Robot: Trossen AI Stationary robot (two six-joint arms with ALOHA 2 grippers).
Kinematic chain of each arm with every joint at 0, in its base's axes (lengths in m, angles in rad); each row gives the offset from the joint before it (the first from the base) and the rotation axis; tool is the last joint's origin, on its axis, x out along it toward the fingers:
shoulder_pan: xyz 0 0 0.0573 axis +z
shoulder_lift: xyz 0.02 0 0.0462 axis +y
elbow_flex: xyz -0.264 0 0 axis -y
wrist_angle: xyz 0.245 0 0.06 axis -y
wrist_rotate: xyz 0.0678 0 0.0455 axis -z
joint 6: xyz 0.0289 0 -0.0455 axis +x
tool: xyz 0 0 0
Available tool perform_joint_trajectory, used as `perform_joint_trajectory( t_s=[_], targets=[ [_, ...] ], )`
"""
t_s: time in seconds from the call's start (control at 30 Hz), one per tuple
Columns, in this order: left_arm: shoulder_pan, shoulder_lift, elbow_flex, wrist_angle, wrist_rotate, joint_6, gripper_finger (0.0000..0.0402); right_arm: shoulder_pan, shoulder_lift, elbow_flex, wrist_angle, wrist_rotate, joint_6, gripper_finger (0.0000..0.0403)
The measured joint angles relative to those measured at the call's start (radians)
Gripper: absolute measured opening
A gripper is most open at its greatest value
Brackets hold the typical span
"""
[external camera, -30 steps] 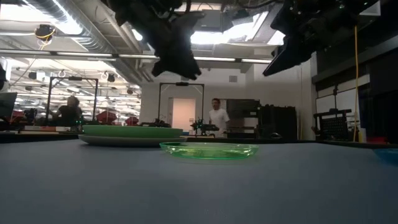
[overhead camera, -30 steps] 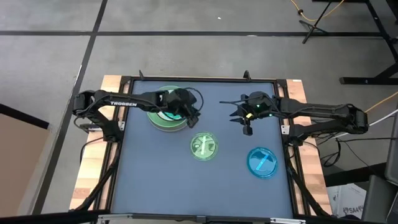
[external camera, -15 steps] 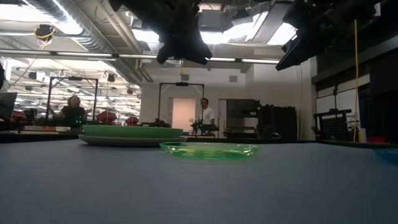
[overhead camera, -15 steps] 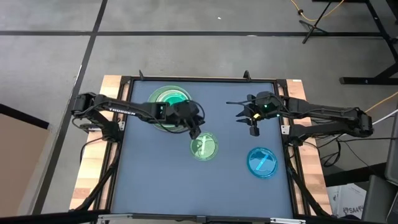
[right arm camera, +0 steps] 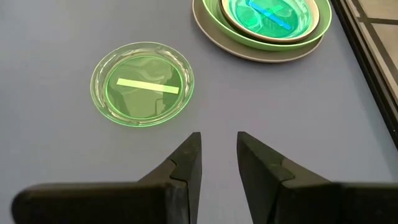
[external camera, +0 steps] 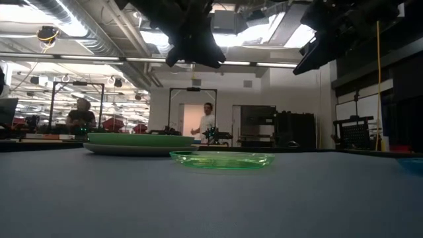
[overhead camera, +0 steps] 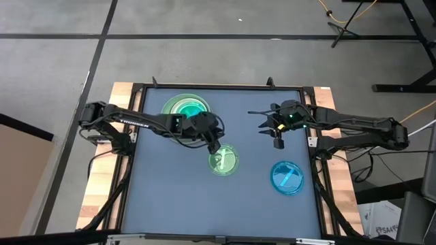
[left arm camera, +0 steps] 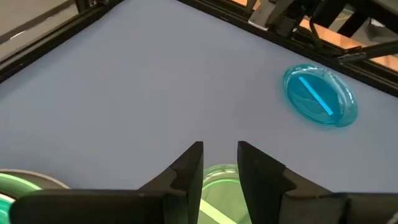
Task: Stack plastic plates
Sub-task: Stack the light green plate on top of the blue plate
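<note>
Jaws on both grippers stand slightly parted with nothing between them, as two dark arms reach over the blue-grey worktop [overhead camera: 177, 197]. Largest on the surface is the stack of plates [overhead camera: 184, 112] at the far left: a grey plate [right arm camera: 214, 38] at the bottom, a light green plate [right arm camera: 217, 23] on it, and smaller translucent plates nested in the middle, the topmost showing green with a cyan bar in the right wrist view. How many plates lie inside the stack cannot be told.

A small translucent green plate [overhead camera: 223, 160] lies alone near the worktop's middle, apart from the stack. The left gripper [overhead camera: 214, 145] hangs in the air well above this plate's far-left edge, between it and the stack; the left wrist view shows the plate's rim [left arm camera: 219, 174] directly below the fingertips. In the low view the same plate [external camera: 223, 158] sits flat beside the stack [external camera: 139, 143], with both arms raised clear of the surface.

A small translucent cyan plate [overhead camera: 287, 177] rests alone toward the near right corner, well apart from the others. The right gripper [overhead camera: 272, 131] hovers over bare worktop at the far right, near no plate.

Beyond the worktop, two people [external camera: 207, 122] show far off in the room.
</note>
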Motion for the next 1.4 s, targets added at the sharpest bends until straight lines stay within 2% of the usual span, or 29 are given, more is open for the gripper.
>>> perform_joint_trajectory(
  t_s=[0.9, 1.4],
  targets=[
    [0.037, 0.247, 0.000, -0.013, 0.015, 0.001, 0.0092, 0.000, 0.001, 0.000, -0.001, 0.000, 0.000, 0.0095],
    [0.076, 0.317, -0.001, -0.014, 0.096, 0.001, 0.0092, 0.000, 0.001, 0.000, 0.000, -0.001, 0.000, 0.0095]
  ],
)
